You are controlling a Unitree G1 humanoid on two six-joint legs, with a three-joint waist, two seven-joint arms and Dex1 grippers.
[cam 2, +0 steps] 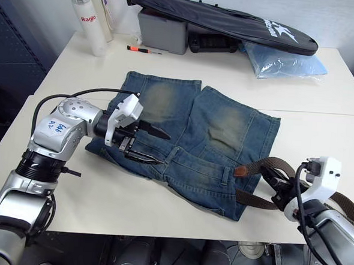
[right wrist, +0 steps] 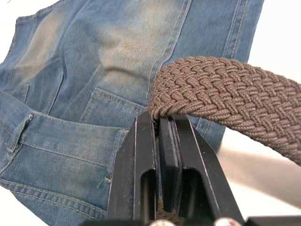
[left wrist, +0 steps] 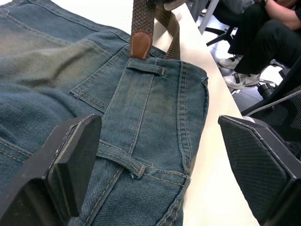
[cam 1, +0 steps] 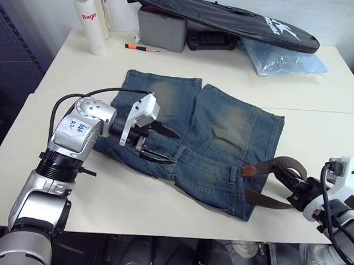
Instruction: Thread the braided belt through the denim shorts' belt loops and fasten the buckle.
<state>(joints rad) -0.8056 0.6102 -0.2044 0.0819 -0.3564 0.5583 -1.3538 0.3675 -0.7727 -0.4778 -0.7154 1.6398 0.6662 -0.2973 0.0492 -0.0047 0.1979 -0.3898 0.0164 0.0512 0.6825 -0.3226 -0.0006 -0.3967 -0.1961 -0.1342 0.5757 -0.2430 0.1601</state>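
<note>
On the pale table (cam 1: 160, 209) the denim shorts (cam 1: 225, 129) lie spread flat, waistband toward the robot and legs pointing away. Across their right-hand end lies the braided belt (cam 1: 286, 166), a dark woven strap that loops off the shorts' edge toward the right arm. Its tan leather tip (cam 1: 247, 169) rests on the waistband just beside the nearest of the belt loops (cam 1: 234, 174), but I cannot tell for certain whether it has entered that loop; in the left wrist view the tip lies at the top of one loop rather than clearly through it.

The right gripper (cam 2: 280, 188) is pinched closed on the strap, the braid bunched between its two fingers in its wrist view. The left gripper (cam 1: 161, 145) hovers low over the waistband at the shorts' left side with its fingers spread wide and nothing between them, one finger near another loop (left wrist: 123, 161).

By this showing the job is barely begun: at most the tip is lined up at the first loop. Every further loop remains to be threaded, and no buckle is visible, so fastening is well off.
</note>
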